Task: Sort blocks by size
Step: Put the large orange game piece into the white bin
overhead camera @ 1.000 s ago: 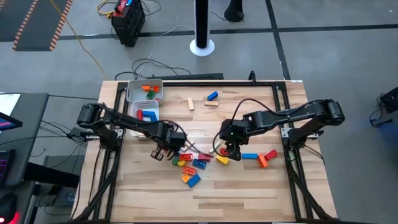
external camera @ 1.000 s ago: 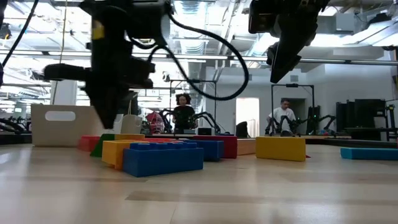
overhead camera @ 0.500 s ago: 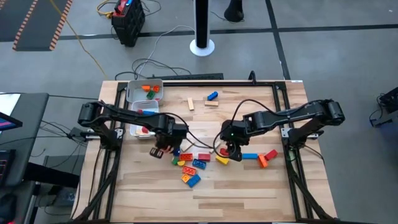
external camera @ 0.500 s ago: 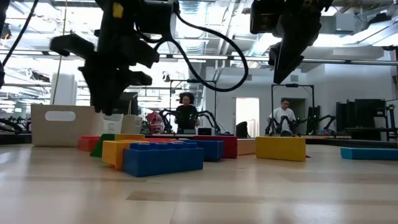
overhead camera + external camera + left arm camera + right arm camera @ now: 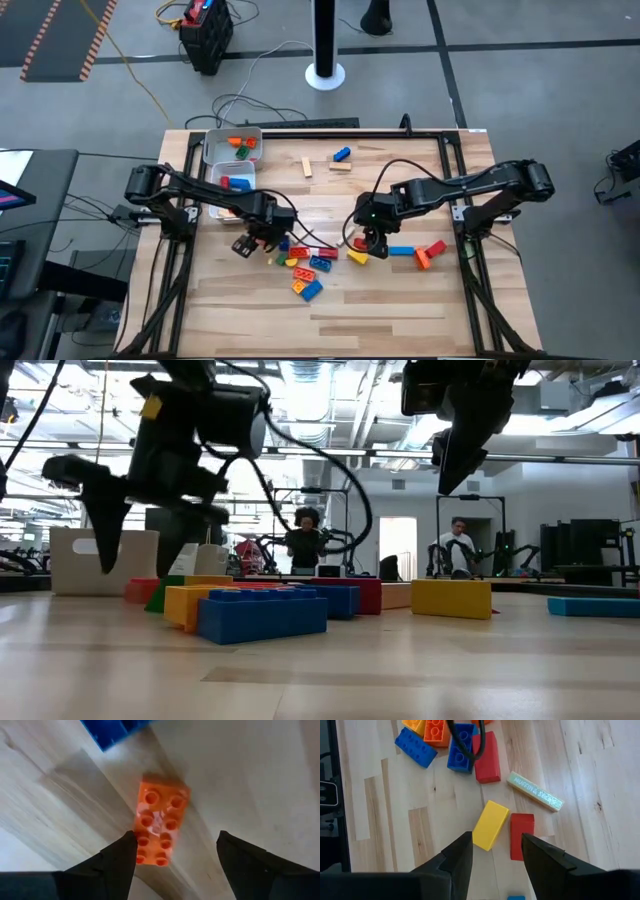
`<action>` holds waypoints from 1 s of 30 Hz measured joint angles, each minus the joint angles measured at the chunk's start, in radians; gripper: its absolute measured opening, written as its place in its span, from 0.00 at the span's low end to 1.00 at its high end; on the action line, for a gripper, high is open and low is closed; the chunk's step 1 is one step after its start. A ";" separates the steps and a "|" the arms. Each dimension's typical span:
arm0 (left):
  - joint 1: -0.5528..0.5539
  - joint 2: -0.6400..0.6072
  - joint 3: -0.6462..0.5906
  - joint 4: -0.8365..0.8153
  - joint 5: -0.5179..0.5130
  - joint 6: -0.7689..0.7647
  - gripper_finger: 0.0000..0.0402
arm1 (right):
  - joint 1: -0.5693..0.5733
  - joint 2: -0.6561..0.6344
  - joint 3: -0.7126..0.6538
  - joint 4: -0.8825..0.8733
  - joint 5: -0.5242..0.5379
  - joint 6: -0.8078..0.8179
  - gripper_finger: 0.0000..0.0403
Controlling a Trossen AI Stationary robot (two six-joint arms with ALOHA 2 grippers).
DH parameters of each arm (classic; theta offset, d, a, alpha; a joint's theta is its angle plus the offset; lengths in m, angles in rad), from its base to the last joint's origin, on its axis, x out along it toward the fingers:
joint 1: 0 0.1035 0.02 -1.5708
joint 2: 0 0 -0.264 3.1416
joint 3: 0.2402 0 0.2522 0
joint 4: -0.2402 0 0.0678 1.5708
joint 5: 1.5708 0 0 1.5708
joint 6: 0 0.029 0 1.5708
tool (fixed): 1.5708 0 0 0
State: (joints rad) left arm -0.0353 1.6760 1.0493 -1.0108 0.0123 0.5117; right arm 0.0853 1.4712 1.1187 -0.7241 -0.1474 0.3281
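Note:
My left gripper (image 5: 244,245) hangs open just left of the block pile (image 5: 305,265) at the table's middle. An orange two-by-four block (image 5: 157,822) lies studs up on the wood beyond its spread fingers; I cannot tell whether the fingers touch it. A blue block (image 5: 112,731) lies past it. My right gripper (image 5: 368,243) hovers open, well above the table, over a yellow block (image 5: 490,825) and a red block (image 5: 521,836) that lie side by side. A pale tan bar (image 5: 535,792) and a long red block (image 5: 486,757) lie farther off.
Two white trays (image 5: 214,150) (image 5: 215,183) with a few blocks stand at the far left. Loose blocks (image 5: 342,154) lie at the far middle. A blue bar (image 5: 401,251) and a red and orange pair (image 5: 430,252) lie right of my right gripper. People stand in the room behind (image 5: 305,540).
My left gripper has moved a little toward the table's left edge and opened wide. My right gripper has kept still.

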 joint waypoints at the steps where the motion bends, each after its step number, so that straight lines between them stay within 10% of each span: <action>1: 0.000 0.000 -0.014 0.014 -0.009 0.000 0.65 | 0.000 0.000 0.000 0.000 0.000 0.003 0.48; 10: -0.015 0.000 -0.071 0.141 -0.085 -0.003 0.56 | -0.001 0.000 0.000 -0.001 0.000 0.005 0.48; 17: -0.030 -0.002 -0.071 0.136 -0.061 -0.032 0.31 | -0.005 0.000 0.000 -0.001 0.000 0.005 0.48; 30: 0.078 -0.063 0.096 0.140 -0.021 -0.437 0.31 | -0.110 -0.151 0.000 -0.061 0.015 -0.020 0.48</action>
State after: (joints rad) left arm 0.0432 1.6133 1.1451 -0.8704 -0.0085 0.0745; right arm -0.0251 1.3202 1.1187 -0.7852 -0.1320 0.3083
